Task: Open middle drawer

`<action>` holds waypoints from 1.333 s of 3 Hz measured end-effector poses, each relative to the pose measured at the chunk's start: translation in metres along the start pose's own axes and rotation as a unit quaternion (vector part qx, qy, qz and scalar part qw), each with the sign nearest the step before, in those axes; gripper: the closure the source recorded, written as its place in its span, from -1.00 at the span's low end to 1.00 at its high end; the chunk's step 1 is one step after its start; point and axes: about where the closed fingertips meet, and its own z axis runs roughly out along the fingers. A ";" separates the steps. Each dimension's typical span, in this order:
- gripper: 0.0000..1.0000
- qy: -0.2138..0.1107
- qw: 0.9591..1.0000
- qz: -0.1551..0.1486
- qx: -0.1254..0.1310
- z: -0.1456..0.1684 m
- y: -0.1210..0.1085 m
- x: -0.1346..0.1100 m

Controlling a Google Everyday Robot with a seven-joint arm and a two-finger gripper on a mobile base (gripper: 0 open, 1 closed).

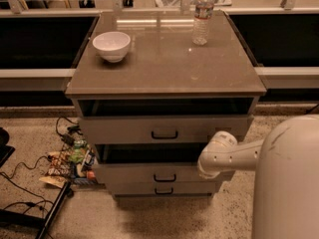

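**Middle drawer part-way out, pincer at its right end**

The wide, shallow grey middle drawer (129,174) of the grey-brown cabinet (164,90) sits below the taller top drawer (119,129) and above the lowest drawer (134,188). A dark gap shows above its front, so it stands partly open. The white robot arm (234,156) reaches in from the right, and its pincer (203,172) is against the right end of that front. The pincer is shut; whether it holds anything thin cannot be told. The drawer looks rigid and probably light, likely sliding on runners. Its smooth front offers no purchase, so the small black rectangular pull handle (164,178) at the centre is the place to grip. A pull from the right end may skew it. Jerking could shake the white ceramic bowl (111,45) and clear plastic water bottle (202,15) on the tabletop (164,63).
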 end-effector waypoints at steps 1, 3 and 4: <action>1.00 0.000 1.000 0.000 0.000 -0.007 -0.002 0.000; 1.00 0.000 1.000 0.000 0.000 -0.007 -0.002 0.000; 0.96 0.000 1.000 0.000 0.000 -0.008 -0.002 -0.001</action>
